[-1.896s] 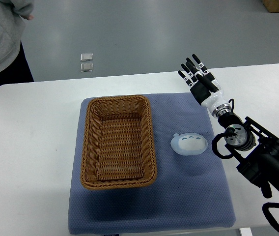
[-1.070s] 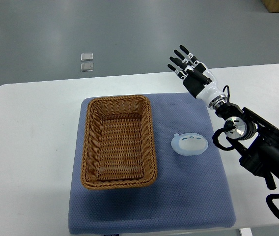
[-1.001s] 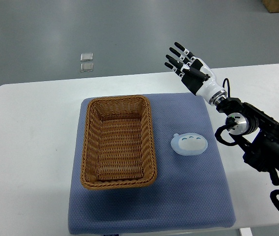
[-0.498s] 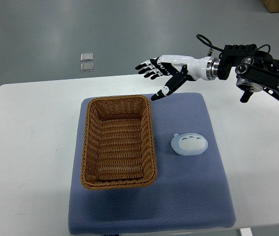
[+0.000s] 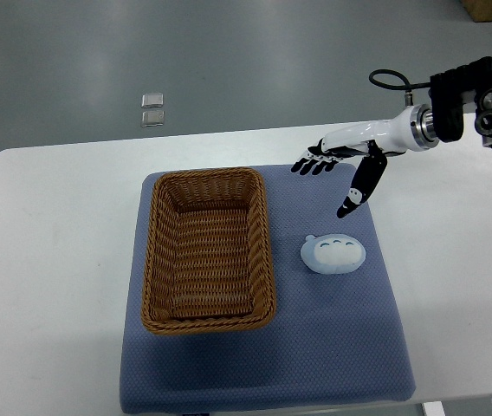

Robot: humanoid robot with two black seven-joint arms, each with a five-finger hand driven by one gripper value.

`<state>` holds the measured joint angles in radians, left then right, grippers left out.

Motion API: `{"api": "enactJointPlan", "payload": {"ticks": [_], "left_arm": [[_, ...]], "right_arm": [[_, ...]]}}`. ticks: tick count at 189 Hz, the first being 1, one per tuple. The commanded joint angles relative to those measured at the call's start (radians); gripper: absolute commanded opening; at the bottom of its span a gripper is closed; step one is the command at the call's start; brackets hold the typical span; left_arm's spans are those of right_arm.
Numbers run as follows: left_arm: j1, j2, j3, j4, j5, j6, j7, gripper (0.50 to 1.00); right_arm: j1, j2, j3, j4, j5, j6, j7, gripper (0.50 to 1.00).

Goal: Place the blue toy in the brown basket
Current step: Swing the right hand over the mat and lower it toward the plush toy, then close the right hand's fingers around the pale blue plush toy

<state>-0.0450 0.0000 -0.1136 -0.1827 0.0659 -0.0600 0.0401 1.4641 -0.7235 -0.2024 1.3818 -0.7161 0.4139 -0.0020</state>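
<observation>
Fingers (image 5: 313, 165) of the right hand (image 5: 341, 160) are spread and hold nothing, palm down, thumb hanging toward the blue toy (image 5: 333, 254) without touching it. That toy lies flat on the blue mat (image 5: 359, 347), long axis left to right, just right of the brown basket (image 5: 209, 250).

Bright, even overhead light; soft shadows, perhaps slight edge distortion.

Right arm (image 5: 475, 117) cut off by right picture edge past black joint housing; blue mat (image 5: 350, 347) front edge just above bottom edge; two small clear items on floor (image 5: 152, 110) too small to identify
</observation>
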Motion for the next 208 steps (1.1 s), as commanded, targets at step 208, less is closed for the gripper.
{"api": "enactJointPlan", "payload": {"ticks": [208], "left_arm": [[-0.001,0.0,-0.008,0.005,0.0,0.0,0.003,1.0]], "right_arm": [[-0.33,0.013,0.067,0.022,-0.209,-0.238,0.028,0.913]]}}
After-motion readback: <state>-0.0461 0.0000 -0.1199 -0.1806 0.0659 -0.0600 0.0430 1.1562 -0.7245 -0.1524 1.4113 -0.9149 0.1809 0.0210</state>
